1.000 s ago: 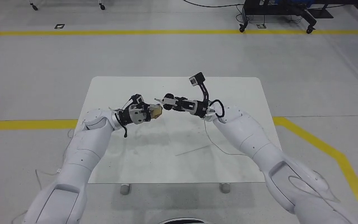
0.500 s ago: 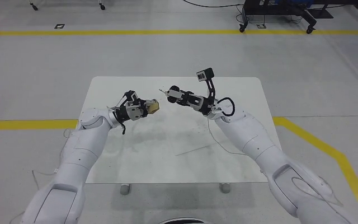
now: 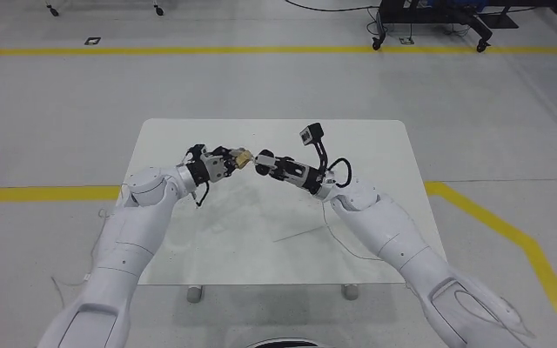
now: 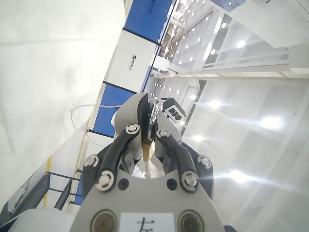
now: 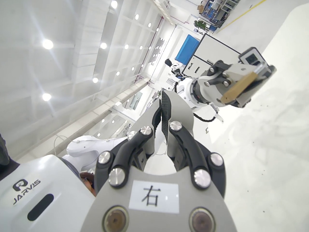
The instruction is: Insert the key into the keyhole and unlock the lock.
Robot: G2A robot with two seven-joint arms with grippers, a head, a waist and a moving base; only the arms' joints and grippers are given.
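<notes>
Table (image 3: 365, 244): white, with both arms meeting above its far middle.
Change: half a second ago the two grippers stood well apart. Now the right gripper (image 3: 262, 162) has swung back in and sits just beside the lock (image 5: 238, 86) again (a fresh go at lining up, I'd judge).
Left gripper (image 4: 150, 111): clenched on the lock, its brass body pinched between the fingers and the silver shackle lying alongside them.
Right gripper: pads pressed tight together on the key, which is too thin to pick out between them.
Lock: held in the air over the table, narrow end turned toward the right gripper.
Keyhole (the one thing here that takes anything in): I cannot tell whether the key tip is inside yet.
Meaning: insertion is the step in hand, and the unlocking turn is not yet done.
</notes>
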